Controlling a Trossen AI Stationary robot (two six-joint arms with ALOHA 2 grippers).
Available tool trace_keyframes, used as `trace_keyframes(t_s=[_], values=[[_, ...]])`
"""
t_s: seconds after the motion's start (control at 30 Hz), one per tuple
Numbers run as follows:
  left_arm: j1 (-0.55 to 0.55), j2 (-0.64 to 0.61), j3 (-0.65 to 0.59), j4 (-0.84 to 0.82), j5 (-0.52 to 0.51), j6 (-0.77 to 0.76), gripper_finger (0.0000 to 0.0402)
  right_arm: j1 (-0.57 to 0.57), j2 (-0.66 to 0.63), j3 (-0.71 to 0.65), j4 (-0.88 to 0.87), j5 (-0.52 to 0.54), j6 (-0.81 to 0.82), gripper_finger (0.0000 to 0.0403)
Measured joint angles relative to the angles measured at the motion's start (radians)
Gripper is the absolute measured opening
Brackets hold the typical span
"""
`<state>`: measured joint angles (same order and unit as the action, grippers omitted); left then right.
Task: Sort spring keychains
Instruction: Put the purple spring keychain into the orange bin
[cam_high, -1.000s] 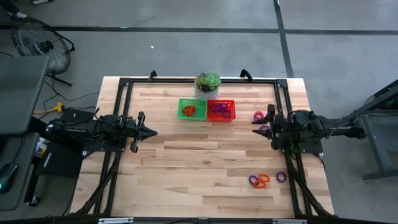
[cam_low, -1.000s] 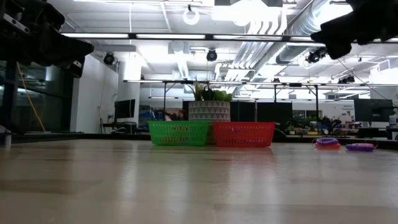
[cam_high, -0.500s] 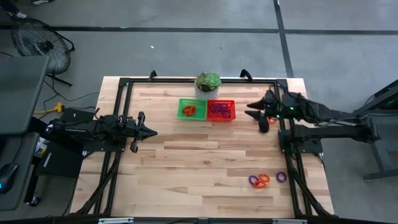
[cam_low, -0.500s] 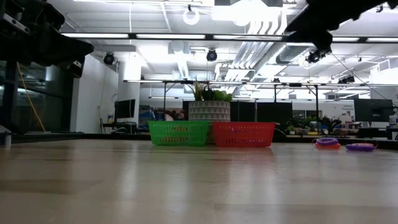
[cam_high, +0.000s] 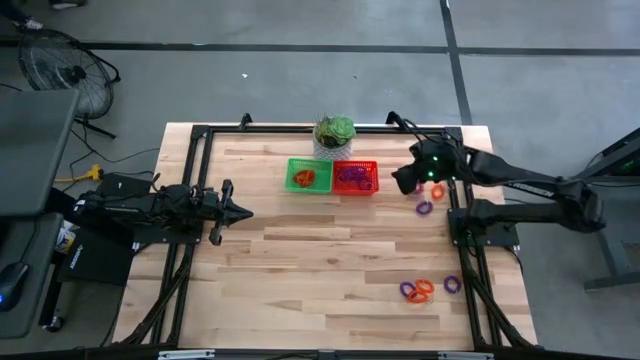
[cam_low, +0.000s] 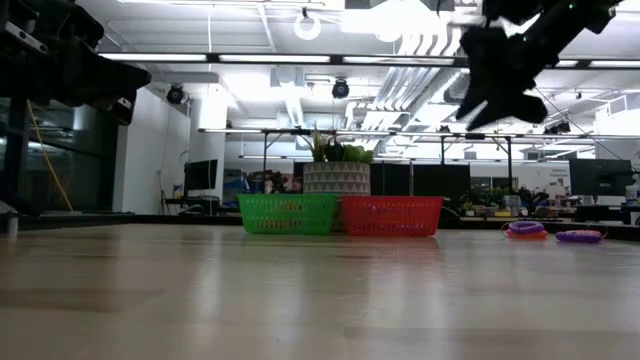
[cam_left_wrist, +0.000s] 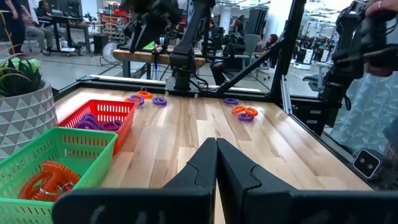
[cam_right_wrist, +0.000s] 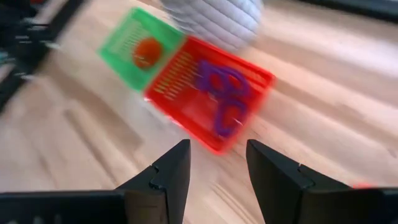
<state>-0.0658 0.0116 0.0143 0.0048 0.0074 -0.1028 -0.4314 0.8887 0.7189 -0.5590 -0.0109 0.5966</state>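
Note:
Spring keychains lie loose on the table: two purple ones and an orange one at the right side, and an orange (cam_high: 421, 290) and purple (cam_high: 451, 284) cluster near the front right. Orange ones sit in the green basket (cam_high: 308, 176), purple ones in the red basket (cam_high: 355, 177). My right gripper (cam_right_wrist: 217, 180) hangs open above the table just right of the red basket (cam_right_wrist: 211, 102), slanting down toward it, with nothing between its fingers. My left gripper (cam_left_wrist: 216, 155) rests shut and level at the table's left side (cam_high: 240, 212).
A potted plant (cam_high: 334, 135) in a white pot stands behind the two baskets at the far edge. A black frame (cam_high: 200, 135) runs around the tabletop. Bare wood spreads across the middle and near left of the table.
My right gripper has swung from the table's right side toward the far edge and the red basket, come down a little, rolled about its own line and tipped to point downward. It stays open. The keychains and baskets have not moved.

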Motion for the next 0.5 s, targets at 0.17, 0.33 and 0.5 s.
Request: trace_keyframes(t_s=[0.17,0.33,0.5], values=[[0.0,0.0,0.0,0.0,0.0,0.0,0.0,-0.084,0.04,0.0,-0.127,0.001,0.082,0.0151],[0.0,0.0,0.0,0.0,0.0,0.0,0.0,-0.131,0.083,0.0,-0.204,0.0,0.137,0.0146],[0.0,0.0,0.0,0.0,0.0,0.0,0.0,-0.166,0.153,0.0,-0.273,-0.004,0.138,0.0145]])
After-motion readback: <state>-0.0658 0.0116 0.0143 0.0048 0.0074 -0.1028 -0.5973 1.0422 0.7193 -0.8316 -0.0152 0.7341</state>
